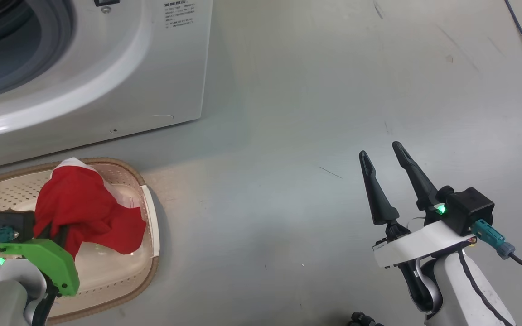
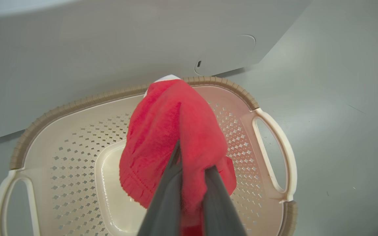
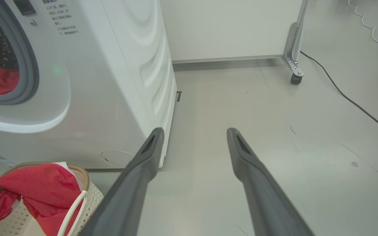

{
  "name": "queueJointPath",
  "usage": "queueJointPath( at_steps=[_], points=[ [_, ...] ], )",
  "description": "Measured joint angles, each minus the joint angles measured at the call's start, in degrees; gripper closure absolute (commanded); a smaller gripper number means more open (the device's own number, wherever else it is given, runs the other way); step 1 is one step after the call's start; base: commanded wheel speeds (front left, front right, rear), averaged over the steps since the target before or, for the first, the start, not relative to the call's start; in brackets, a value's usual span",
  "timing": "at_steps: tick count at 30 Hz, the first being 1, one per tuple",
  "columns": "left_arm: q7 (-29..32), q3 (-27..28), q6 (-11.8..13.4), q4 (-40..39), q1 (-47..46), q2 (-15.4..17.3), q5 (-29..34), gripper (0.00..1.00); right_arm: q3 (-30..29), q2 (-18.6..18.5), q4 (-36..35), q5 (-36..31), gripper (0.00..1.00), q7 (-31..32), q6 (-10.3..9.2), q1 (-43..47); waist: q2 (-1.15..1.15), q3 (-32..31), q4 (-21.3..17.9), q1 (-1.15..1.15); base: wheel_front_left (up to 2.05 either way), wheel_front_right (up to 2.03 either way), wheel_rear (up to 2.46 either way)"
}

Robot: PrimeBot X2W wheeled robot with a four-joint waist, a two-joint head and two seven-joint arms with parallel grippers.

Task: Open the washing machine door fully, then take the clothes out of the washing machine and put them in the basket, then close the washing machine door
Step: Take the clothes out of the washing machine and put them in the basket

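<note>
Left jaws are pinching a red garment (image 2: 162, 131) just over the basket (image 2: 77, 103); right jaws are hanging wide, well right of the basket. On release, it may be snagging on the fingers (image 2: 166, 196) and dragging out over the rim.

Left gripper (image 2: 192, 170) pinches red clothes (image 2: 172, 131) above the basket (image 2: 77, 154).

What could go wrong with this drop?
1. The red garment drapes over the fingers of the left hand, so it may cling when the hand opens.
2. It bunches toward the far rim of the basket and could spill over.
3. More red fabric sits in the washing machine; easy to miss.
</note>
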Motion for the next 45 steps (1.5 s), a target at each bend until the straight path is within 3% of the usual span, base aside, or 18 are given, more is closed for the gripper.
queueJointPath(
  at_steps=[10, 22, 23, 24, 25, 32, 45],
  points=[
    [0.5, -0.1, 0.0, 4.8, -2.1, 0.0, 0.0, 1.00, -0.3, 0.1, -0.5, 0.7, 0.00, 0.0, -0.04, -0.8, 0.00, 3.0, -2.4, 0.00, 0.00, 0.00, 0.00],
    [0.4, -0.5, 0.0, 8.7, -3.6, -0.9, -0.8, 1.00, -0.6, 0.2, -0.6, 1.3, 0.00, 0.0, -0.64, -1.3, 0.00, 3.1, -2.0, 0.00, 0.00, 0.00, 0.00],
    [0.4, -0.5, 0.0, 9.1, -3.8, -1.3, -1.1, 0.83, -0.6, 0.2, -0.6, 1.3, 0.00, 0.0, -0.64, -1.3, 0.00, 2.9, -1.8, 0.00, 0.00, 0.00, 0.00],
    [0.4, -0.5, 0.0, 9.4, -3.8, -1.5, -1.2, 0.34, -0.6, 0.2, -0.6, 1.3, 0.00, 0.0, -0.64, -1.4, 0.00, 2.8, -1.7, 0.00, 0.00, 0.00, 0.00],
    [0.4, -0.5, 0.0, 9.8, -3.8, -1.7, -1.2, 0.00, -0.5, 0.2, -0.6, 1.3, 0.00, 0.0, -0.63, -1.4, 0.00, 2.7, -1.6, 0.00, 0.00, 0.00, 0.00],
    [0.3, -0.9, 0.0, 12.1, -3.9, -2.5, -1.6, 0.00, -0.5, 0.2, -0.1, 1.3, 0.00, 0.0, -0.65, -1.6, 0.00, 1.5, -0.8, 0.00, 0.00, 0.00, 0.00],
    [-5.8, -2.5, 0.0, 10.8, -4.0, -6.5, -1.6, 0.00, -3.2, 0.2, 0.8, 1.2, 0.00, 0.0, -1.13, -1.7, 0.00, -3.6, 1.5, 0.00, 0.00, 0.00, 0.00]
  ],
)
